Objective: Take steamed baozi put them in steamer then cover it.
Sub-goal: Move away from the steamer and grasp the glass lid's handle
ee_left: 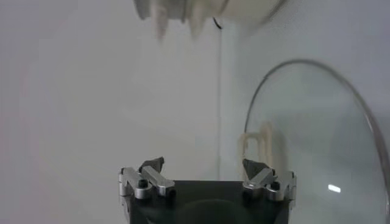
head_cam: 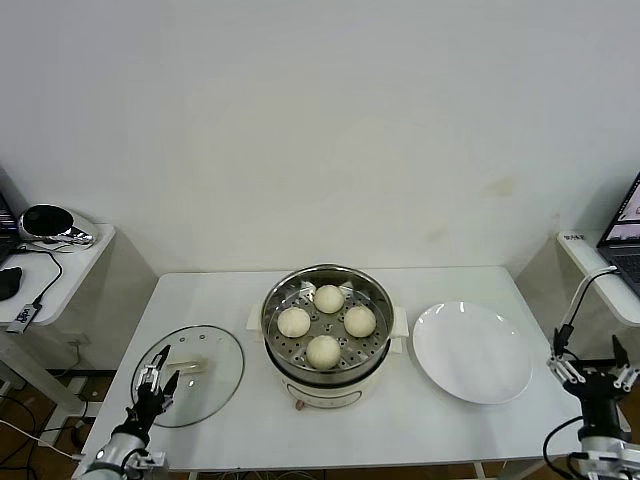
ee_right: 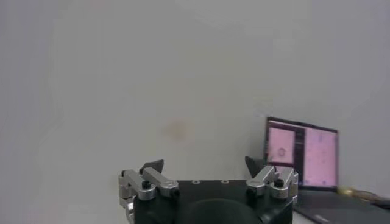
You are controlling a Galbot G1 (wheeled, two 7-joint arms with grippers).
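Note:
The steamer (head_cam: 278, 352) stands at the table's middle with several steamed baozi (head_cam: 323, 352) on its perforated tray. The cover (head_cam: 205, 395), a clear glass lid with a cream bar handle (head_cam: 186, 367), lies flat on the table to the steamer's left. My left gripper (head_cam: 155, 382) is open at the lid's near-left edge, holding nothing. In the left wrist view the cover (ee_left: 317, 134) and its handle (ee_left: 259, 143) lie just beyond the open left gripper (ee_left: 204, 164). Raised beside the table's right edge, my right gripper (head_cam: 592, 372) is open and empty; the right wrist view shows this gripper (ee_right: 205, 164) facing the wall.
A flat white plate (head_cam: 472, 352) lies bare to the right of the steamer. A side table with a dark rounded device (head_cam: 48, 222) and cables stands at the far left. A laptop (head_cam: 625, 230) sits on a shelf at the far right, and the right wrist view shows the laptop (ee_right: 301, 159) too.

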